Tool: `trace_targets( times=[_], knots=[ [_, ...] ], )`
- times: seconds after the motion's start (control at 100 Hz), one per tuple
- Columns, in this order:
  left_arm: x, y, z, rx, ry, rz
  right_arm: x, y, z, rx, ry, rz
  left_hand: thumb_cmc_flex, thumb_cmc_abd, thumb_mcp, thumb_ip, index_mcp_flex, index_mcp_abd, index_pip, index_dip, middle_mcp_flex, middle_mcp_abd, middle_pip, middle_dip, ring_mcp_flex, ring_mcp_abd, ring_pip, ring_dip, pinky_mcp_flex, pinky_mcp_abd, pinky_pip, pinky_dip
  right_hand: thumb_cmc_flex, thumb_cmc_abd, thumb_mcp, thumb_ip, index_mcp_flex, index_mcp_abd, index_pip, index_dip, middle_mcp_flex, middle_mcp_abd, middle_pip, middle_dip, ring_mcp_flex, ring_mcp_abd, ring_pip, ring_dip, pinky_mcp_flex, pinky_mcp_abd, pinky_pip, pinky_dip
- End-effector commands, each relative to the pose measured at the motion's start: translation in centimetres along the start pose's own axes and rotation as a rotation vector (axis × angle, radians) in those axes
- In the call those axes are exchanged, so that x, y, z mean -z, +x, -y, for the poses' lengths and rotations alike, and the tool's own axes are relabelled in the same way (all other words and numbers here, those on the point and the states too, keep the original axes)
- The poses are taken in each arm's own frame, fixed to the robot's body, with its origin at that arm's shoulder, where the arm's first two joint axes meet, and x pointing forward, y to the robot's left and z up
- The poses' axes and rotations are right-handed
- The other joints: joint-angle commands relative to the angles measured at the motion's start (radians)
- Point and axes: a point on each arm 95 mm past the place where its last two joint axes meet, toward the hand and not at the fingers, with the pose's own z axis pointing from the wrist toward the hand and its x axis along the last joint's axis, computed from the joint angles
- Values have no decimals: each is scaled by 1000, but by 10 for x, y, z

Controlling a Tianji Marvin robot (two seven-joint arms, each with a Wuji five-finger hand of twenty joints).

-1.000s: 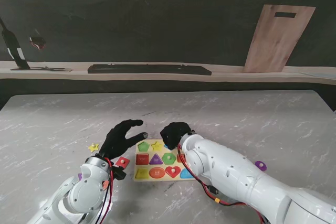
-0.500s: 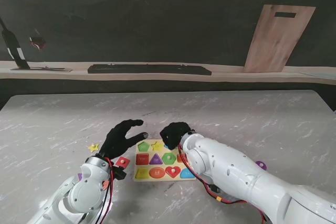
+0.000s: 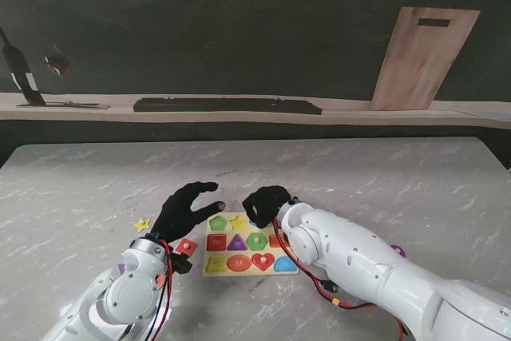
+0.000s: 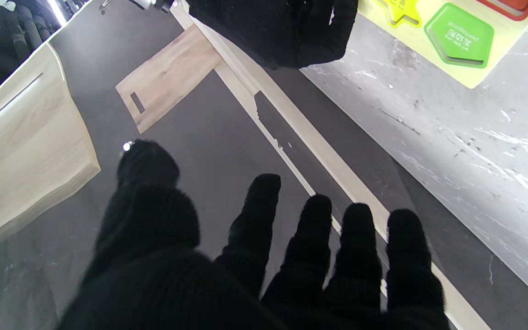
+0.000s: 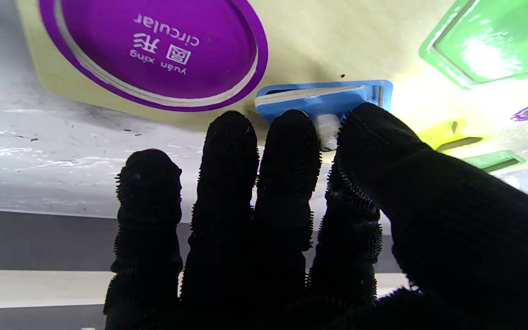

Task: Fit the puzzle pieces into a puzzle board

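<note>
Placement is the step we are judging in hand: our right hand [image 5: 291, 220] is pinching the white knob of a blue piece [image 5: 323, 98], tilted at its fingertips over the puzzle board [image 5: 337, 41] beside the purple circle [image 5: 154, 46], needing levelling into its recess, while our left hand [image 4: 264, 256] is hovering open-fingered, holding nothing.

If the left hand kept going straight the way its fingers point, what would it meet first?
Probably nothing nearby: the left hand is open, above the table, pointing beyond its far edge. The right hand sits off to one side; depth unclear.
</note>
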Motion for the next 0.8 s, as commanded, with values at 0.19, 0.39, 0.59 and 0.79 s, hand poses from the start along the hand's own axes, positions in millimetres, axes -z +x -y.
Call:
trace_targets(
  times=[0.19,0.39,0.59,0.79],
  knots=[
    [0,1,-2,6,-3,-2,6,0,19,-21,29,0,-15,29,-24,31,3,-21,-1,-10,13,-8,-15,-8,26,-8,-24,-4,-6,101,-11,11,53,19,12,-9,-34,-30,-18,-24,-57,-6,-134,-53,-13,-39,-4,-2,5,-24,19,-10],
    [0,2,-2,5,-3,-2,7,-2,20,-33,13,-20,-15,29,-24,31,3,-21,-2,-10,13,-7,-15,-9,26,-9,-24,-4,-6,102,-11,11,46,24,16,-5,-40,-58,-9,-16,-62,-19,-137,-50,-17,-52,-9,-3,6,-36,14,-11],
    [0,2,-2,5,-2,-2,7,-2,19,-47,-4,-31,-15,30,-24,31,3,-21,-2,-10,13,-7,-15,-8,25,-8,-24,-4,-6,102,-11,11,41,31,15,-4,-48,-69,-5,-11,-68,-25,-138,-46,-21,-58,-13,-3,4,-43,8,-12],
    [0,2,-2,5,-2,-2,7,-2,17,-55,-26,-37,-15,30,-24,31,7,-21,-1,-9,13,-9,-14,-8,27,-9,-24,-4,-6,102,-11,11,40,35,12,-3,-52,-72,-4,-10,-69,-28,-138,-45,-22,-61,-14,-2,4,-46,6,-12]
  ],
)
